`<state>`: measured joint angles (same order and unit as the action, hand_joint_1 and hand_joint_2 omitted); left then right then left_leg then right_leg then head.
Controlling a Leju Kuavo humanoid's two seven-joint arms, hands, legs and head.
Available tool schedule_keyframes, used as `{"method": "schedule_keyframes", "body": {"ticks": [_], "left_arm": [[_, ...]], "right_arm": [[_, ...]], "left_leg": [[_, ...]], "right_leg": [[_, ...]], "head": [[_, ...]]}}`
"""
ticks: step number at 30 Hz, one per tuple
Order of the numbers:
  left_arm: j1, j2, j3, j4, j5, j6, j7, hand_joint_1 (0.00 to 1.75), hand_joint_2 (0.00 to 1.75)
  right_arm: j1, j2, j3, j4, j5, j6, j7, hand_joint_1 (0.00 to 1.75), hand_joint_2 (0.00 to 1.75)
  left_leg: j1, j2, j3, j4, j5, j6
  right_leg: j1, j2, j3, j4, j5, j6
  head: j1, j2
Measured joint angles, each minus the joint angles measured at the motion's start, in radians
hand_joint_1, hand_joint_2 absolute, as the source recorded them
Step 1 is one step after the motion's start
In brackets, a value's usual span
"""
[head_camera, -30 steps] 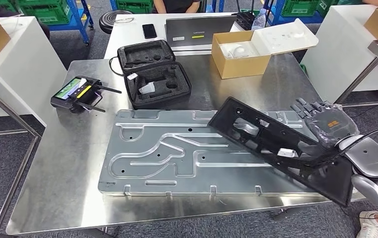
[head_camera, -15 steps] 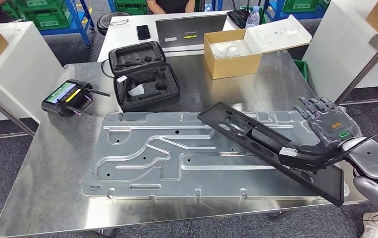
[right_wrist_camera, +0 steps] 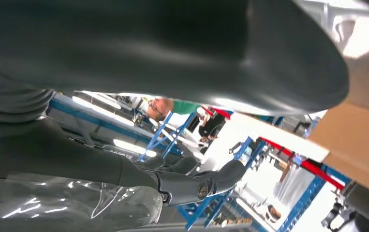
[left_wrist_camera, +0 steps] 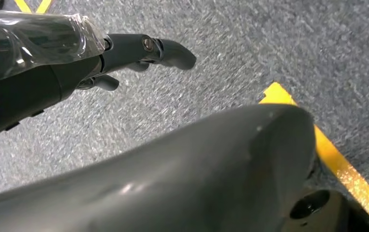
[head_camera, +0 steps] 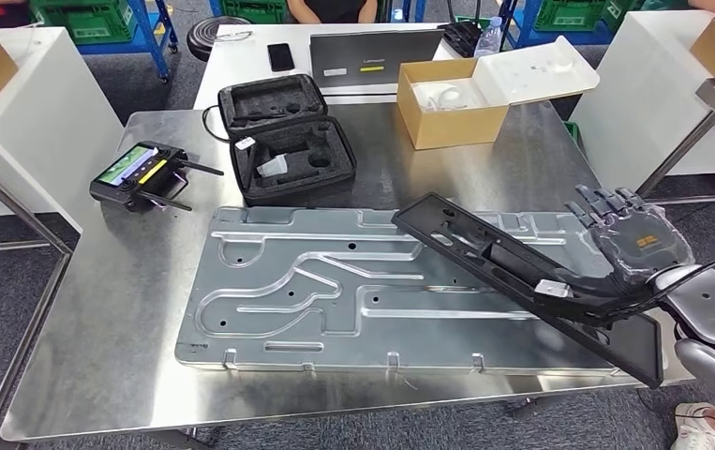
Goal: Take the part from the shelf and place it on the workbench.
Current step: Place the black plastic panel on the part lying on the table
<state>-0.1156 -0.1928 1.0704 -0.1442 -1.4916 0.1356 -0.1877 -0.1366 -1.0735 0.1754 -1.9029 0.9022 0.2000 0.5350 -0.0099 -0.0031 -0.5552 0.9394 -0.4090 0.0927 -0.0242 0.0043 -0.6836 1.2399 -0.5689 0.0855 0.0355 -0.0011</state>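
Right hand (head_camera: 636, 246) is up at the table's right end, gripping the near end of the long black part (head_camera: 513, 267), thumb hooked under it and the other fingers (head_camera: 604, 202) fanned out above. The part slants away from the hand toward the middle of the steel workbench (head_camera: 128, 309), its far end raised over the big grey stamped metal panel (head_camera: 335, 286) that lies flat beneath it; whether that far tip touches the panel, I cannot tell. The corner nearest the hand hangs past the workbench's edge, just below the wrist. Beyond the part's far end, well away from the hand, sits an open black foam case (head_camera: 288, 141), and further off still a handheld controller (head_camera: 138, 175) with a lit screen. Straight out ahead of the hand, at the bench's back edge, an open cardboard box (head_camera: 456, 103) with white packing inside. Over on the other side, the left hand (left_wrist_camera: 51, 67) hangs down above grey carpet with a yellow floor line (left_wrist_camera: 337, 159) near it, dark fingers (left_wrist_camera: 168, 50) gently curved, nothing held in them.
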Motion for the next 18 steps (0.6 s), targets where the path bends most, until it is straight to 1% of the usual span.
{"method": "schedule_keyframes", "body": {"ticks": [1,2,3,4,5,7,8,9,10,11,13,14,15,16,17,18], "left_arm": [[0.0,0.0,0.0,0.0,0.0,0.0,0.0,0.0,0.0],[-0.001,0.0,0.0,0.0,0.0,0.0,0.0,0.0,0.0],[-0.001,0.0,0.0,0.0,0.0,0.0,-0.001,0.0,0.0],[-0.002,0.0,0.0,0.0,0.0,0.0,-0.002,0.0,0.0],[-0.003,0.0,0.001,0.0,0.0,0.001,-0.003,0.0,0.0],[-0.002,0.001,0.001,0.0,0.0,0.001,-0.003,0.0,0.0],[-0.001,0.001,0.001,0.0,0.0,0.001,-0.003,0.0,0.0],[0.0,0.001,0.001,0.0,0.0,0.001,-0.003,0.0,0.0],[0.0,0.001,0.001,0.0,0.0,0.001,-0.003,0.0,0.0],[-0.001,0.0,0.002,0.0,0.0,0.001,-0.003,0.0,0.0],[-0.001,0.0,0.002,0.0,0.0,0.0,-0.003,0.0,0.0],[-0.001,0.0,0.002,0.0,0.0,0.0,-0.002,0.0,0.0],[0.0,0.0,0.002,0.0,0.0,-0.001,-0.001,0.0,0.0],[0.0,0.0,0.002,0.0,0.0,-0.001,-0.001,0.0,0.0],[-0.001,0.0,0.002,0.0,0.0,-0.001,-0.001,0.0,0.0],[-0.001,0.0,0.002,0.0,0.0,-0.001,-0.001,0.0,0.0]], "right_arm": [[0.005,-0.001,-0.004,0.0,0.002,0.0,0.002,0.0,0.0],[0.007,-0.002,-0.009,-0.001,0.004,0.0,0.004,0.0,0.0],[0.01,-0.003,-0.013,-0.002,0.006,0.0,0.006,0.0,0.0],[0.013,-0.005,-0.018,-0.003,0.007,0.0,0.007,0.0,0.0],[0.017,-0.006,-0.022,-0.004,0.008,0.001,0.008,0.0,0.0],[0.029,-0.009,-0.029,-0.007,0.009,0.001,0.01,0.0,0.0],[0.034,-0.01,-0.032,-0.008,0.009,0.001,0.012,0.0,0.0],[0.038,-0.012,-0.037,-0.01,0.009,0.001,0.014,0.0,0.0],[0.043,-0.014,-0.042,-0.012,0.009,0.001,0.016,0.0,0.0],[0.049,-0.017,-0.05,-0.015,0.009,0.0,0.018,0.0,0.0],[0.066,-0.02,-0.065,-0.019,0.009,0.0,0.023,0.0,0.0],[0.076,-0.021,-0.072,-0.022,0.008,0.0,0.024,0.0,0.0],[0.086,-0.021,-0.079,-0.023,0.008,0.0,0.025,0.0,0.0],[0.096,-0.022,-0.087,-0.025,0.008,0.0,0.026,0.0,0.0],[0.105,-0.022,-0.097,-0.028,0.008,0.0,0.027,0.0,0.0],[0.112,-0.023,-0.106,-0.03,0.008,0.0,0.027,0.0,0.0]], "left_leg": [[0.002,0.0,0.001,0.001,-0.001,-0.001],[0.003,0.0,0.003,0.003,-0.002,-0.003],[0.004,-0.001,0.003,0.005,-0.004,-0.007],[0.003,-0.002,0.0,0.009,-0.006,-0.01],[0.001,-0.003,-0.004,0.012,-0.006,-0.015],[-0.001,-0.004,-0.011,0.017,-0.004,-0.022],[-0.001,-0.003,-0.014,0.019,-0.006,-0.026],[0.0,-0.003,-0.018,0.028,-0.016,-0.031],[0.001,-0.002,-0.029,0.054,-0.037,-0.036],[0.003,-0.002,-0.05,0.106,-0.071,-0.042],[0.007,-0.002,-0.109,0.258,-0.146,-0.049],[0.008,-0.002,-0.131,0.318,-0.169,-0.05],[0.009,-0.001,-0.135,0.339,-0.172,-0.05],[0.009,-0.002,-0.115,0.313,-0.155,-0.048],[0.009,-0.002,-0.075,0.244,-0.125,-0.044],[0.008,-0.002,-0.027,0.159,-0.095,-0.039]], "right_leg": [[-0.003,0.0,0.019,-0.038,0.029,0.003],[-0.006,-0.001,0.054,-0.109,0.071,0.007],[-0.007,0.0,0.093,-0.184,0.102,0.009],[-0.007,0.0,0.12,-0.246,0.124,0.008],[-0.006,0.001,0.134,-0.281,0.133,0.005],[-0.003,0.002,0.133,-0.292,0.132,-0.008],[-0.005,0.001,0.131,-0.29,0.134,-0.014],[-0.006,0.001,0.129,-0.29,0.136,-0.02],[-0.008,0.0,0.128,-0.292,0.139,-0.027],[-0.009,-0.002,0.126,-0.293,0.142,-0.033],[-0.007,-0.004,0.121,-0.292,0.145,-0.04],[-0.006,-0.005,0.119,-0.292,0.147,-0.042],[-0.005,-0.005,0.117,-0.292,0.149,-0.044],[-0.004,-0.005,0.117,-0.292,0.151,-0.044],[-0.004,-0.004,0.116,-0.292,0.152,-0.042],[-0.003,-0.004,0.116,-0.292,0.154,-0.04]], "head": [[0.0,0.0],[0.0,0.0],[0.0,0.0],[0.0,0.0],[0.0,0.0],[-0.001,0.0],[-0.001,0.0],[-0.001,0.0],[-0.001,0.0],[-0.002,0.0],[-0.002,0.0],[-0.002,0.0],[-0.002,0.0],[-0.002,0.0],[-0.002,0.0],[-0.002,0.0]]}}
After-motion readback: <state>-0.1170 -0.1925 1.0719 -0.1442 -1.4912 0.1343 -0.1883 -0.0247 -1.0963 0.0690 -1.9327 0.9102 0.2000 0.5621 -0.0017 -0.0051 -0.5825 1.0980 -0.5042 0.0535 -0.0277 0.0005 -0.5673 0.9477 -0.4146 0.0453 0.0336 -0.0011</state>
